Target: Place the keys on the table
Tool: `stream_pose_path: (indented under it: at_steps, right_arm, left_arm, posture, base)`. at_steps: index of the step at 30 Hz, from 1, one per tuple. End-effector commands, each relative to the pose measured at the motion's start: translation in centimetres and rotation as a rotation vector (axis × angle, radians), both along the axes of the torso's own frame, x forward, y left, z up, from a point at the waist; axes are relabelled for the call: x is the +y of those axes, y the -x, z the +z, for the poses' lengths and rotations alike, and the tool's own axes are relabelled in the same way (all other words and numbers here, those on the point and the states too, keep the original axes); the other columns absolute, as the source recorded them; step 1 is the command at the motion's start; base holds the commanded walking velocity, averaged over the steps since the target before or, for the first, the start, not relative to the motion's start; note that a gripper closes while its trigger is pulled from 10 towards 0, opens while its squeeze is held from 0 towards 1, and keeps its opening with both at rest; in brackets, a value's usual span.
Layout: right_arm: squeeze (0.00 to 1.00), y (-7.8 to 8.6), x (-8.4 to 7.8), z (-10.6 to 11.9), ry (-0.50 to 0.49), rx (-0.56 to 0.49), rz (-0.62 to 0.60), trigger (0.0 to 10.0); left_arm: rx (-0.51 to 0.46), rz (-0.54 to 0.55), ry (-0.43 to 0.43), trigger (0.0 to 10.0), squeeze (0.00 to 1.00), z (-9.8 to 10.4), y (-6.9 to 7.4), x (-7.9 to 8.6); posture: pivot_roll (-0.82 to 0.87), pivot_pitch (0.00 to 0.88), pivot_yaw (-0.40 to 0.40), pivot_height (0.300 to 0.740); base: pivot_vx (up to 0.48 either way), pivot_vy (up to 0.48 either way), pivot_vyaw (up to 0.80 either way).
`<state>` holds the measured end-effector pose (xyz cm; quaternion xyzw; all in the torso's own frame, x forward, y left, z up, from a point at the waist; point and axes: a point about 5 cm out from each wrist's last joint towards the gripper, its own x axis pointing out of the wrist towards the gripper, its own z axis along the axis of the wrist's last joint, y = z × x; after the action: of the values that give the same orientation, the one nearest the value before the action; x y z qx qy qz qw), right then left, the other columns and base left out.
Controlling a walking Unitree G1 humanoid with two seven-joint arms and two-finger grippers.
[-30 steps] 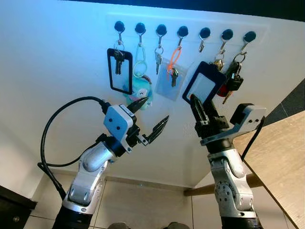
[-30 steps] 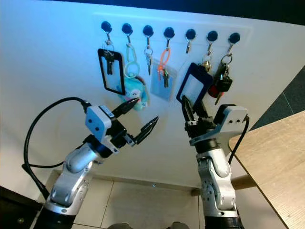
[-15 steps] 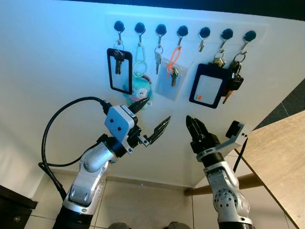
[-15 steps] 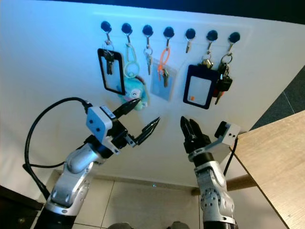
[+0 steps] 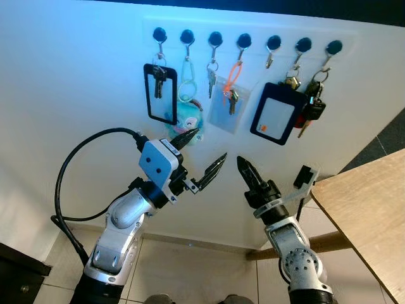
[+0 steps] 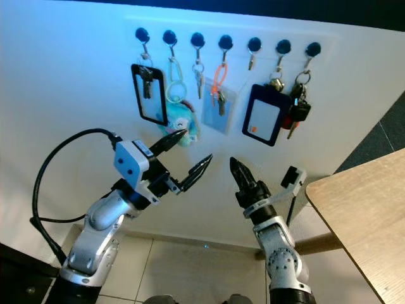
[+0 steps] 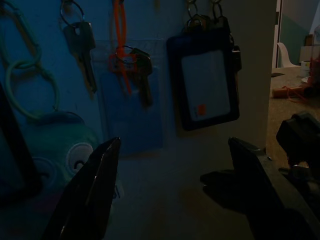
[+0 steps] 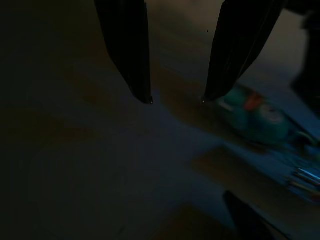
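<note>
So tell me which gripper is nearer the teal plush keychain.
Left. The left gripper is open, its upper fingertip right at the teal plush keychain on the wall. The right gripper hangs lower and well off to the plush's right, under the black card holder.

plain white wall (image 5: 76, 76) with a cool bluish glow up top, row of black hooks (image 5: 243, 42), pale tile floor (image 5: 190, 272), light wood table (image 5: 373, 215) on the right

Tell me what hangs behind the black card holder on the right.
Behind the black card holder, on the next hook, a bunch of keys with a black fob and something red pokes out at its right edge. The rest is covered.
</note>
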<state>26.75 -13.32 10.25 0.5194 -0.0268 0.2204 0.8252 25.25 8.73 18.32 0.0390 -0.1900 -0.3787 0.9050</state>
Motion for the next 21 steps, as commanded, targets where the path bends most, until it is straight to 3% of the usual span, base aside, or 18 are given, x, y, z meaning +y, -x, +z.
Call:
stream_pose_path:
  at_steps: [1,2,3,9,10,11,15,17,21]
  right_arm:
    - [0.72,0.3,1.1,0.3,-0.09,-0.028,-0.028,10.0]
    - [0.72,0.3,1.1,0.3,-0.09,-0.028,-0.028,10.0]
    - [1.0,0.4,1.0,0.5,-0.132,-0.042,-0.027,10.0]
    - [1.0,0.7,0.4,1.3,-0.265,-0.08,-0.006,10.0]
    - [0.58,0.7,0.2,1.6,-0.285,-0.097,-0.012,10.0]
    - [0.0,0.7,0.0,1.8,-0.296,-0.108,-0.016,10.0]
    - [0.0,0.8,-0.4,2.3,-0.303,-0.154,-0.029,10.0]
    - [0.0,0.9,-0.4,3.2,-0.252,-0.222,-0.029,10.0]
    - [0.0,0.8,-0.4,3.4,-0.22,-0.232,-0.049,10.0]
  left_arm:
    - [-0.018,0.001,-0.012,10.0,0.0,0.2,0.2,0.0]
    - [-0.018,0.001,-0.012,10.0,0.0,0.2,0.2,0.0]
    - [-0.019,0.001,-0.013,10.0,0.0,0.2,0.2,0.0]
    - [-0.018,0.003,0.001,10.0,0.0,0.2,0.1,-0.1]
    - [-0.019,0.005,0.003,10.0,0.0,0.3,0.1,-0.1]
    - [-0.02,0.005,0.003,10.0,0.0,0.3,0.0,0.0]
    - [-0.021,0.008,0.005,10.0,0.0,0.3,0.0,0.0]
    - [-0.022,0.009,0.006,10.0,0.0,0.3,-0.1,0.0]
    - [-0.023,0.008,0.005,10.0,0.0,0.3,-0.1,-0.1]
  posture:
    - [0.11,0.074,-0.031,0.74]
    - [0.11,0.074,-0.031,0.74]
    - [0.1,0.072,-0.031,0.74]
    - [0.1,0.068,-0.03,0.74]
    - [0.1,0.067,-0.029,0.74]
    - [0.1,0.067,-0.029,0.74]
    - [0.1,0.066,-0.03,0.74]
    - [0.1,0.065,-0.03,0.74]
    - [0.09,0.061,-0.03,0.74]
  base:
    - [0.0,0.0,0.0]
    - [0.0,0.0,0.0]
    - [0.0,0.0,0.0]
    - [0.0,0.0,0.0]
    - [0.0,0.0,0.0]
    - [0.0,0.0,0.0]
    - [0.0,0.0,0.0]
    - [0.0,0.0,0.0]
    - [0.0,0.0,0.0]
